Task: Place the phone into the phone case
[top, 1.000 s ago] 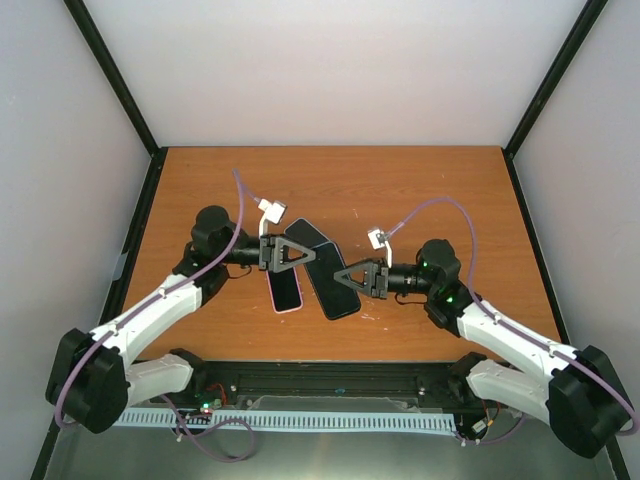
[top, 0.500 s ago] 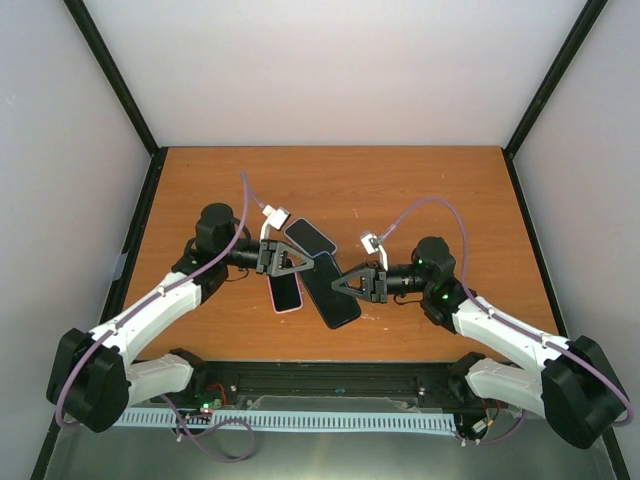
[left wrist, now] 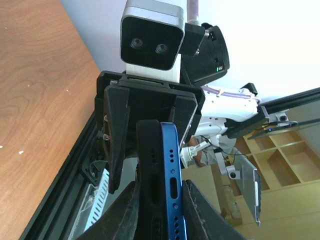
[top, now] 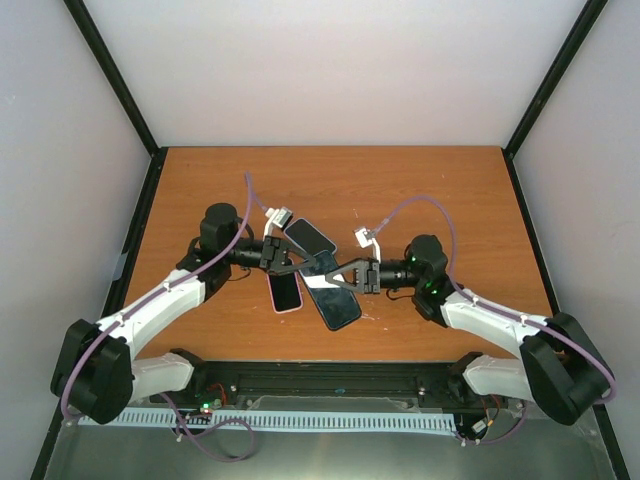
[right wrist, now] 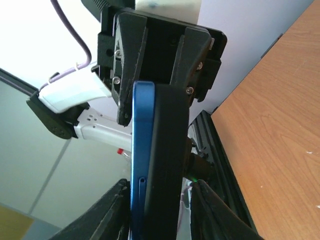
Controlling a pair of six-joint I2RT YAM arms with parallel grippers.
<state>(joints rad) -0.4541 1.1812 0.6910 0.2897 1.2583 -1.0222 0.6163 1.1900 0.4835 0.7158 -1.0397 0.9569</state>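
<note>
Over orange wooden worktop [top: 400, 180], left gripper [left wrist: 160, 192] has clamped blue phone [left wrist: 170, 170] and black case [left wrist: 148, 165] from nine o'clock, likely seating it. Right gripper [right wrist: 160, 187]: has both between its fingers.

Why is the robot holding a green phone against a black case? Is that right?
Not quite. The phone is blue, not green. The left wrist view shows its blue edge pressed against the black case.

The blue phone [left wrist: 172, 190] lies level, pressed flat against the black case [left wrist: 149, 170], both raised.
</note>
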